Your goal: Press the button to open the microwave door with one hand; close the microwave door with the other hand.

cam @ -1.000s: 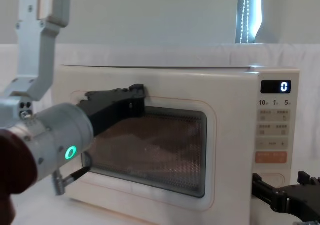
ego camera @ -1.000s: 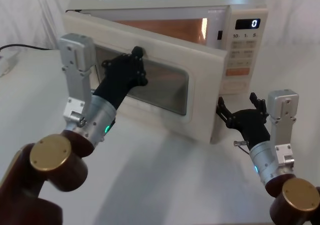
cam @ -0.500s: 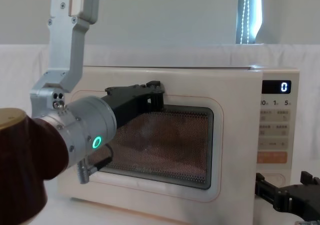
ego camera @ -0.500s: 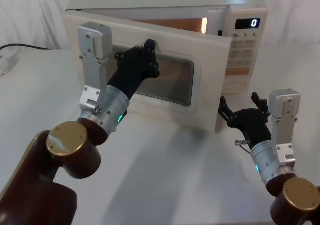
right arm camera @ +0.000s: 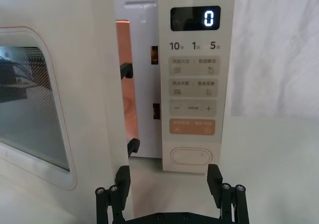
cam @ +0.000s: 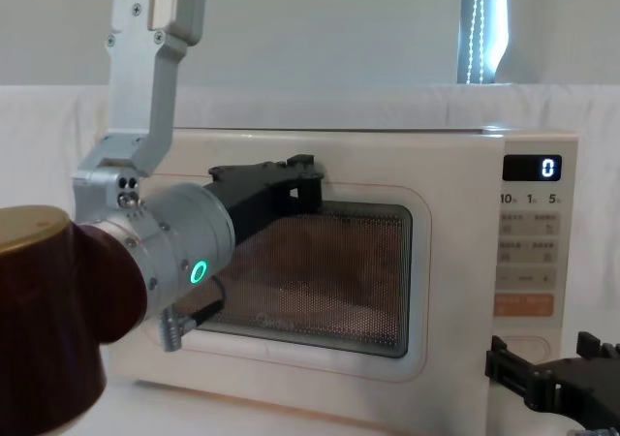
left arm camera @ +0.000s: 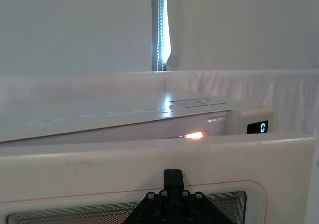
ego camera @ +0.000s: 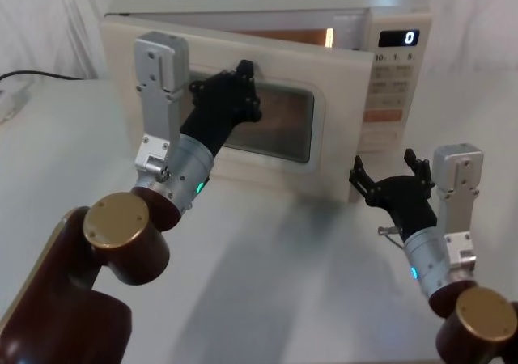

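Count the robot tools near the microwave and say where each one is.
2. The left tool presses against the upper window area of the microwave door, which stands ajar. The right tool, open, hovers low before the control panel, near the button.

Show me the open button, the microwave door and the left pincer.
the button [right arm camera: 191,156], right wrist view, centre of the oval key.
the microwave door [ego camera: 328,150], head view, cream frame beside the window.
left pincer [ego camera: 241,89], head view, fingertips against the door.

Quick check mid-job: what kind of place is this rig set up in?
Probably a lab or test bay, not a real kitchen: the cream microwave stands alone on a white cloth-covered table, with white drapes behind it and a power cable trailing off.
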You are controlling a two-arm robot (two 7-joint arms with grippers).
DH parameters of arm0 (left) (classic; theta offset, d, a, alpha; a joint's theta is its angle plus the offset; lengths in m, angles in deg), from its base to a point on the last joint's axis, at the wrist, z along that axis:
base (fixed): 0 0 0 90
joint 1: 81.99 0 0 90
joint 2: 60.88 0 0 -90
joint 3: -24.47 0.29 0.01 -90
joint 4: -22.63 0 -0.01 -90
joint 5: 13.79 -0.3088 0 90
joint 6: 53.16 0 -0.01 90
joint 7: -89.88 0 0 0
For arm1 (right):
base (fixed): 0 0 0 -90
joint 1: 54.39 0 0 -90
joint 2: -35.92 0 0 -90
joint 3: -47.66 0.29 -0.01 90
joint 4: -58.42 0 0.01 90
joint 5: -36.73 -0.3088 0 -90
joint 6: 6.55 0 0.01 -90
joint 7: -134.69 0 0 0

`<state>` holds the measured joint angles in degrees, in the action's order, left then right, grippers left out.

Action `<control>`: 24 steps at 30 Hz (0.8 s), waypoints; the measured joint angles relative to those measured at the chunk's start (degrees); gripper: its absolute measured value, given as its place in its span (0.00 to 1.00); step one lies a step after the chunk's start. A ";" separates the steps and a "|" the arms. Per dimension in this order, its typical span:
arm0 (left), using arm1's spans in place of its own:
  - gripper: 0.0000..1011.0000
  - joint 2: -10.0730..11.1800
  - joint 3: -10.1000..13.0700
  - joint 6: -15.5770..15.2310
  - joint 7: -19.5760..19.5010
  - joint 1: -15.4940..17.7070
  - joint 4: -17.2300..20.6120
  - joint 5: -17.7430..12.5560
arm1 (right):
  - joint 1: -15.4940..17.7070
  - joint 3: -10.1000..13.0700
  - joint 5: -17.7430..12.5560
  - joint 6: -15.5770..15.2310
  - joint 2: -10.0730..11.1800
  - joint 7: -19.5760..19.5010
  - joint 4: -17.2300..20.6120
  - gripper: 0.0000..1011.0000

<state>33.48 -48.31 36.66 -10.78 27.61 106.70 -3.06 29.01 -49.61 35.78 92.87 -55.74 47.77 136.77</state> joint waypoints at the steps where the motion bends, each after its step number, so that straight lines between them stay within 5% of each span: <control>1: 0.00 -0.01 -0.09 0.00 0.05 -0.12 0.12 -0.07 | 0.00 0.00 0.00 0.00 0.00 0.00 0.00 0.99; 24: 0.00 -0.08 -1.67 -0.39 0.67 -0.69 0.86 -0.88 | -0.01 0.01 -0.03 -0.01 0.06 0.00 0.00 0.99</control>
<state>33.39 -49.98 36.26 -10.12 26.93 107.56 -3.94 29.00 -49.59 35.74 92.85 -55.69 47.77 136.77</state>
